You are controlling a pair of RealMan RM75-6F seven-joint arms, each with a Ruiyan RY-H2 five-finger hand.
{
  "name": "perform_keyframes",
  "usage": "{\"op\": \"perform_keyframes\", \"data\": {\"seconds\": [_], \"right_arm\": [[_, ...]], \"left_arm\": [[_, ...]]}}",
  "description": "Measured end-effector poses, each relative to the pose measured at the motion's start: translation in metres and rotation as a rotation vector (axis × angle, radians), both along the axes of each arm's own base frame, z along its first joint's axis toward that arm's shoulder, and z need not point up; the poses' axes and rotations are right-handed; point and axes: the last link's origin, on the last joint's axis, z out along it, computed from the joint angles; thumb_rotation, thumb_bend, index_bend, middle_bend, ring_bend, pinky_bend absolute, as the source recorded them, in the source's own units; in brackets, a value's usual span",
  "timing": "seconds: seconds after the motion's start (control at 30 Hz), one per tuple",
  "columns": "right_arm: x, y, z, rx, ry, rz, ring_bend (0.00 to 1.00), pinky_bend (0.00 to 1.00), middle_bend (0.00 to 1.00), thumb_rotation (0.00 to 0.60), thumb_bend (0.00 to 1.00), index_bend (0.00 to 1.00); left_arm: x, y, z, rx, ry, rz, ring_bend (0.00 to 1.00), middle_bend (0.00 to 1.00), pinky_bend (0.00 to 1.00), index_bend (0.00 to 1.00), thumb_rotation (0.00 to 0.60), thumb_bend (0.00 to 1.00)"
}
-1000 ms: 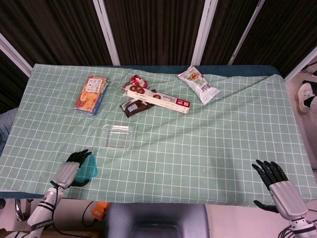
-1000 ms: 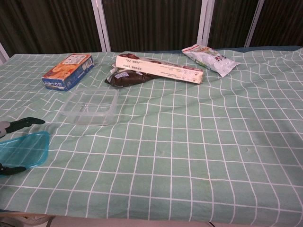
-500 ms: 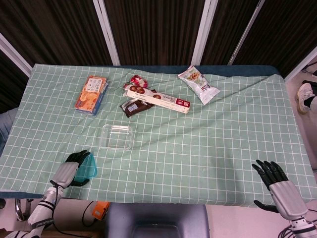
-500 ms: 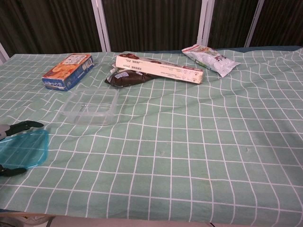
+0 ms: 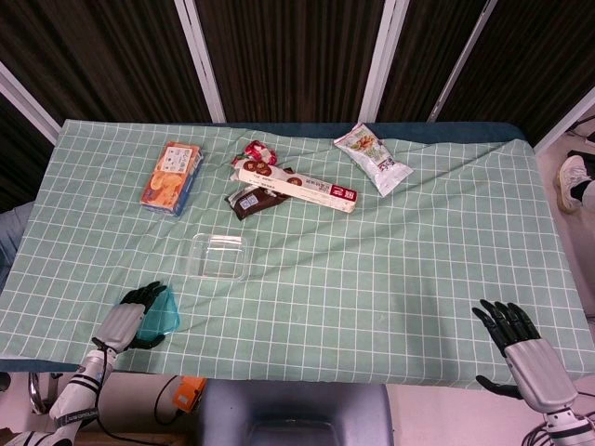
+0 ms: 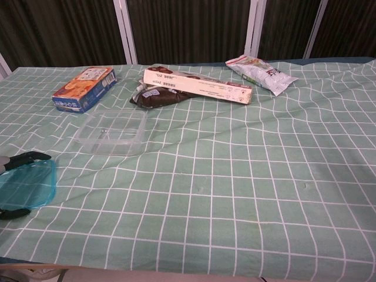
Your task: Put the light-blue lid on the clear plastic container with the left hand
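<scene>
The light-blue lid (image 5: pixel 165 312) lies at the near-left edge of the table, also seen as the lid (image 6: pixel 24 183) at the far left of the chest view. My left hand (image 5: pixel 126 320) grips it, with fingers (image 6: pixel 27 157) along its far edge and the thumb (image 6: pixel 13 212) at its near edge. The clear plastic container (image 5: pixel 220 255) sits open-topped on the cloth, up and to the right of the lid; in the chest view the container (image 6: pixel 111 130) shows nothing inside. My right hand (image 5: pixel 517 347) hangs off the near-right table edge with fingers spread, holding nothing.
An orange-and-blue box (image 5: pixel 172 177) lies at the back left. A long cream box (image 5: pixel 297 186), a brown packet (image 5: pixel 254 199) and a red wrapper (image 5: pixel 259 151) lie behind the container. A white snack bag (image 5: pixel 372 158) is at the back right. The green checked cloth (image 5: pixel 390 269) is wrinkled.
My left hand and the lid have shifted slightly left, towards the table's near-left edge. The right hand and the container have not moved.
</scene>
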Motion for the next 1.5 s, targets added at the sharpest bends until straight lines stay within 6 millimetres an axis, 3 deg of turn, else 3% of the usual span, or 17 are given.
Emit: {"op": "perform_keyframes", "data": {"seconds": [0.17, 0.27, 0.43, 0.6, 0.8, 0.97, 1.27, 1.5], "right_arm": [[0.000, 0.000, 0.000, 0.001, 0.000, 0.000, 0.00, 0.00, 0.16, 0.600, 0.18, 0.01], [0.000, 0.000, 0.000, 0.001, 0.000, 0.000, 0.00, 0.00, 0.15, 0.600, 0.18, 0.01], [0.000, 0.000, 0.000, 0.002, -0.001, -0.001, 0.00, 0.00, 0.16, 0.600, 0.18, 0.01], [0.000, 0.000, -0.001, 0.005, 0.004, -0.003, 0.00, 0.00, 0.16, 0.600, 0.18, 0.01], [0.000, -0.003, -0.004, 0.010, 0.020, -0.012, 0.00, 0.00, 0.15, 0.600, 0.18, 0.01], [-0.001, -0.006, -0.005, 0.007, 0.025, -0.026, 0.00, 0.00, 0.16, 0.600, 0.18, 0.01], [-0.004, -0.014, -0.005, 0.001, 0.020, -0.059, 0.00, 0.00, 0.15, 0.600, 0.18, 0.01], [-0.004, -0.020, -0.008, 0.021, 0.024, -0.072, 0.00, 0.00, 0.15, 0.600, 0.18, 0.01]], "left_arm": [[0.002, 0.000, 0.004, 0.033, -0.004, -0.012, 0.49, 0.34, 0.53, 0.00, 0.600, 0.23], [0.004, -0.002, 0.010, 0.064, -0.007, -0.028, 0.55, 0.45, 0.60, 0.00, 0.600, 0.24], [0.012, -0.006, 0.029, 0.117, -0.002, -0.068, 0.55, 0.47, 0.60, 0.00, 0.600, 0.26], [0.027, -0.006, 0.063, 0.166, 0.071, -0.177, 0.55, 0.48, 0.58, 0.00, 0.600, 0.26], [0.061, 0.010, 0.091, 0.171, 0.170, -0.363, 0.50, 0.48, 0.47, 0.00, 0.600, 0.33], [0.085, 0.042, 0.089, 0.090, 0.122, -0.462, 0.45, 0.48, 0.44, 0.00, 0.600, 0.35], [0.110, 0.104, 0.061, -0.084, 0.073, -0.437, 0.43, 0.47, 0.41, 0.00, 0.600, 0.35], [0.126, 0.133, 0.047, -0.109, 0.013, -0.395, 0.43, 0.47, 0.41, 0.00, 0.600, 0.35]]}}
